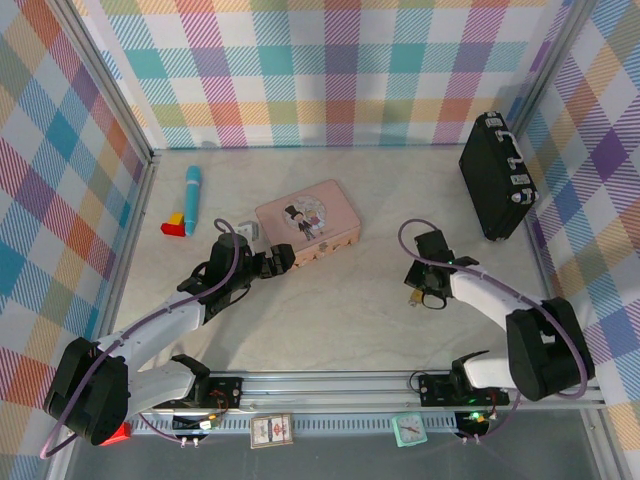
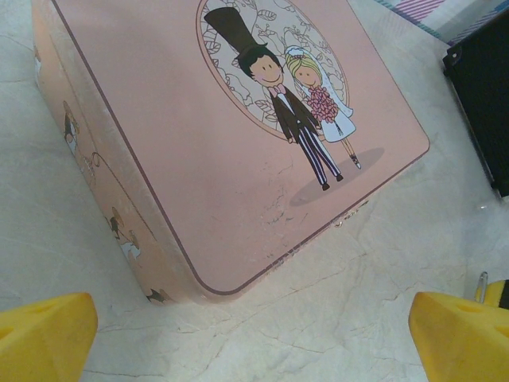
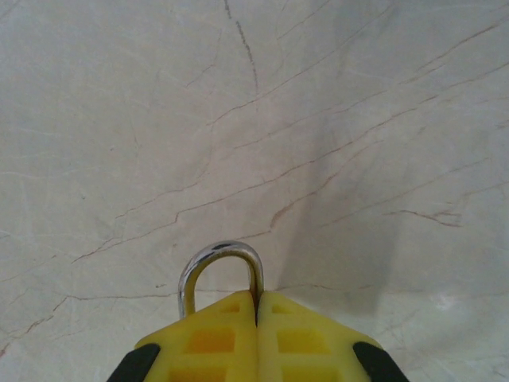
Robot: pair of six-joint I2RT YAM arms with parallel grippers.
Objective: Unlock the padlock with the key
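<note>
The right gripper point(image 3: 257, 322) is closed tight on the padlock point(image 3: 221, 247). The padlock's silver shackle arches out past the yellow fingertips, over the marbled worktop point(image 3: 334, 119). In the top view this gripper sits right of centre, well apart from the pink tin point(image 1: 307, 223). The left gripper point(image 2: 254, 338) stands fully open and holds nothing, its fingertips point(image 2: 44, 334) spread wide just short of the tin's near corner. A black case point(image 1: 497, 177) stands at the far right.

Padlock point(image 3: 223, 248), its thin silvery shackle loop protruding from between pressed-together yellow jaws.
</note>
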